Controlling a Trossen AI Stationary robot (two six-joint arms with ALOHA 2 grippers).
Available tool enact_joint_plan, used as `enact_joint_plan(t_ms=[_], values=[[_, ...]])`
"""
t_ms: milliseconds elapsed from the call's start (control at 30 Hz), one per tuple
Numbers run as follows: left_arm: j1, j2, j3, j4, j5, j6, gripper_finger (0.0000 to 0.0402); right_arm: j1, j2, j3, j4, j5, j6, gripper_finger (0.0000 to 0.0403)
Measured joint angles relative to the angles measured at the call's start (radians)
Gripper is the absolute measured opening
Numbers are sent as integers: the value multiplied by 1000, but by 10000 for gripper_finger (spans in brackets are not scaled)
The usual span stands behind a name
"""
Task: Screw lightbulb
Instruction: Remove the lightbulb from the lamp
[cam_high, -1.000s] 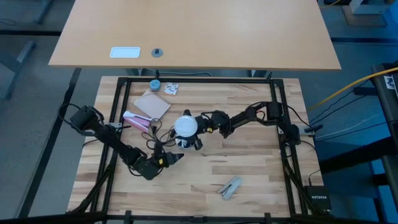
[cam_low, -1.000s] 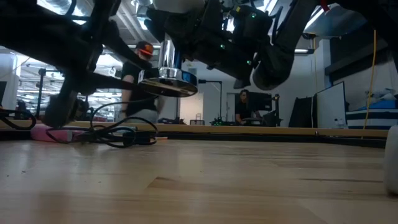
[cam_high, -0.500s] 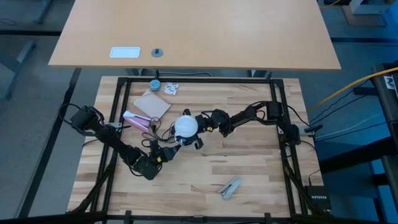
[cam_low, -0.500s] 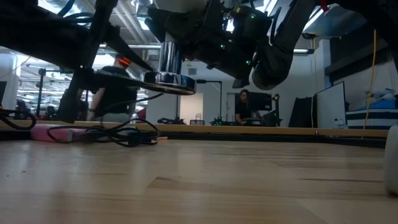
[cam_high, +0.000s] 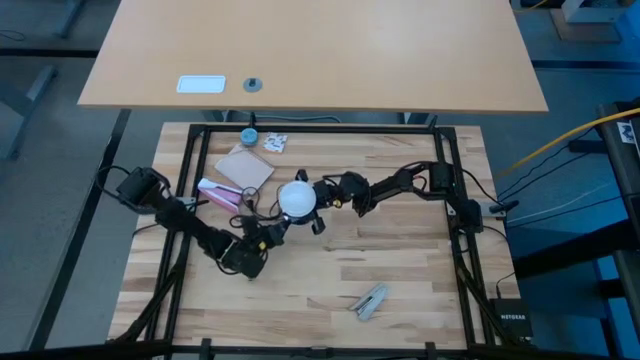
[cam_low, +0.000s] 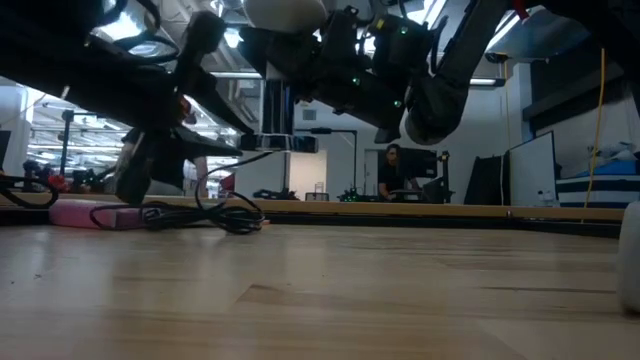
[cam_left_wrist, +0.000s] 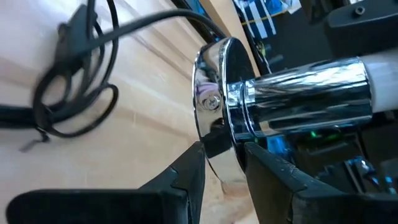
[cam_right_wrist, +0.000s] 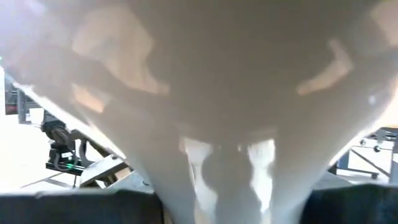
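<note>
Right gripper (cam_high: 312, 203): near the table's middle, closed around the lightbulb (cam_high: 294, 199), whose white globe fills the right wrist view
Left gripper (cam_left_wrist: 224, 162): just on the near-left side of the bulb; its two fingers pinch the rim of the silver disc (cam_left_wrist: 214, 93) of the lamp socket (cam_left_wrist: 298, 87), a chrome tube lifted clear of the table
Lightbulb: in the air over the table's middle, neck at the far end of the chrome tube from the disc
Progress: bulb and socket are brought together and both are held; I cannot tell how far the thread is in, so I judge the turning as under way or about to begin, with seating the bulb left to do
Black cord (cam_high: 262, 215): loops on the wood beside the left gripper, trailing from the socket; it could snag as the parts turn
Pink object (cam_high: 222, 193): toward the table's left edge, near the cord
Brown card (cam_high: 246, 167): toward the far-left corner
Blue cap (cam_high: 248, 135): at the far edge
Grey object (cam_high: 370, 300): near the front edge, well apart
</note>
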Motion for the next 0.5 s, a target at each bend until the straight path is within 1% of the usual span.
enact_joint_plan(t_ms=[133, 267, 367, 500], values=[[28, 0, 0, -6, -8, 19, 98, 0, 0, -1, 0, 1, 0, 166], [22, 0, 0, -32, -30, 13, 98, 0, 0, -1, -2, -24, 9, 166], [4, 0, 0, -50, -57, 10, 98, 0, 0, 0, -4, -79, 32, 166], [-6, -3, 0, -68, -165, 15, 97, 18, 0, 1, -6, -208, 95, 165]])
